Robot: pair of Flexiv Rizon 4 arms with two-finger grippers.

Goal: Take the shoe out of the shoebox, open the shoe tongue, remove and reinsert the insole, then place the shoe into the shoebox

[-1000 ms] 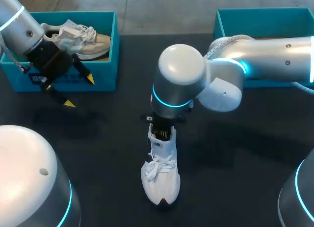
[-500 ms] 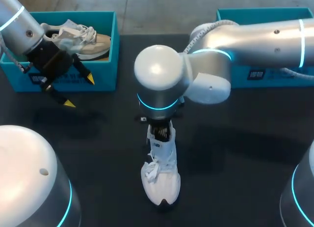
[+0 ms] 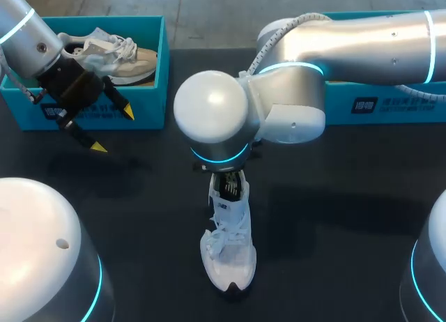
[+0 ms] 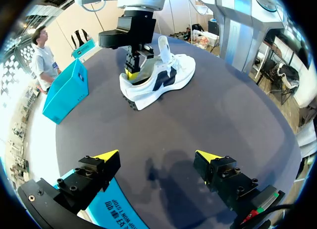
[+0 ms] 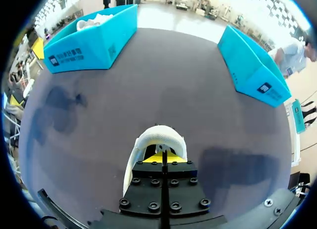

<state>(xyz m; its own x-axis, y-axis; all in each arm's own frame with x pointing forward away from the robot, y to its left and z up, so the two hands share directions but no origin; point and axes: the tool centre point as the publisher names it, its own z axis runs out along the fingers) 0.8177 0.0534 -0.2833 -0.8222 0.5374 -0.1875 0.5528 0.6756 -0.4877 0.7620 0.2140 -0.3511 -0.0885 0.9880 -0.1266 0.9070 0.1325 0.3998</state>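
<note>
A white shoe stands on the black table near the middle, toe toward the front edge; it also shows in the left wrist view. My right gripper comes down from above with its shut yellow tips inside the shoe's opening at the heel. Whether anything is pinched between them is hidden. From the left wrist view the right gripper stands in the heel end. My left gripper hangs open over bare table in front of the left shoebox, its fingers wide apart and holding nothing.
The left teal shoebox holds a beige and grey shoe. A second teal shoebox stands at the back right, partly behind my right arm. Both boxes show ahead of the right gripper.
My right arm's upper joints have swung to the left above the shoe, while its gripper stays at the heel. The shoe and the left arm have not moved.
</note>
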